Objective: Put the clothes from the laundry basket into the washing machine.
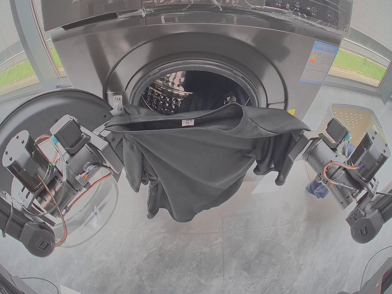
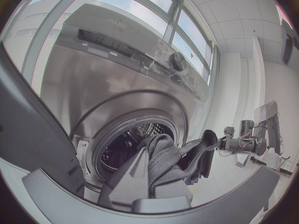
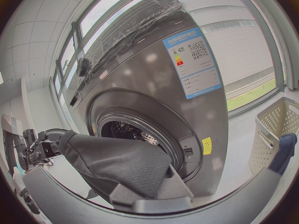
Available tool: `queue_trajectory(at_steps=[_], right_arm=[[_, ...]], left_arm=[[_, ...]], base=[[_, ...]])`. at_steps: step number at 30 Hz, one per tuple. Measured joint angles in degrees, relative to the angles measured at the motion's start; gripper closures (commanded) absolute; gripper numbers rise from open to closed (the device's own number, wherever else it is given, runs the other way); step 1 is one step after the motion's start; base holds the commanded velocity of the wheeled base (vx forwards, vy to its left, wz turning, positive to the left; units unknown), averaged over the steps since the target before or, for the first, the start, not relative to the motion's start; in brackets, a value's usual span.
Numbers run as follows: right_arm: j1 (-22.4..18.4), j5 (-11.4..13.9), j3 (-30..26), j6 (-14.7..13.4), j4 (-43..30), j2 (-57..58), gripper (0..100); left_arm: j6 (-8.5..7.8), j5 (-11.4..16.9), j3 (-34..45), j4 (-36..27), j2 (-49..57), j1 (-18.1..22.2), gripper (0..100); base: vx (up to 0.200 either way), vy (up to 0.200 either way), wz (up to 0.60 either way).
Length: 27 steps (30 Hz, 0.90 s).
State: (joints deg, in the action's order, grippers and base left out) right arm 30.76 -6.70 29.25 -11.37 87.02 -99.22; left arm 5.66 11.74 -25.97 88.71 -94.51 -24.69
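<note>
Black mesh-knit shirt (image 1: pixel 196 156) hangs limp between left gripper (image 1: pixel 111 132), right gripper (image 1: pixel 295 140).

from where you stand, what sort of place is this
Likely a laundry corner set up in an office-like or lab room: a front-loading washing machine with its door open, a perforated laundry basket beside it, a black garment before the drum, and tall windows behind.

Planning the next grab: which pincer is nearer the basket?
Right. The right pincer holds the shirt close by the basket; the left pincer holds its other end, by the open door.
</note>
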Motion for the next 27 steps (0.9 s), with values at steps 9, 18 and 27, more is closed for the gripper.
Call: queue_trajectory(at_steps=[9,18,27], right_arm=[[0.5,0.0,1.0,0.0,1.2,0.2,100],[0.9,0.1,1.7,0.4,1.2,1.3,100],[1.0,0.0,2.5,0.5,1.2,2.3,100]], left_arm=[[-0.16,-0.3,0.0,-0.1,2.4,0.2,100],[-0.20,-2.5,-2.2,0.0,3.0,0.0,100],[-0.07,-2.8,-4.4,0.0,3.5,0.1,100]], base=[[0.000,0.000,0.00],[0.000,0.000,0.00],[0.000,0.000,0.00]])
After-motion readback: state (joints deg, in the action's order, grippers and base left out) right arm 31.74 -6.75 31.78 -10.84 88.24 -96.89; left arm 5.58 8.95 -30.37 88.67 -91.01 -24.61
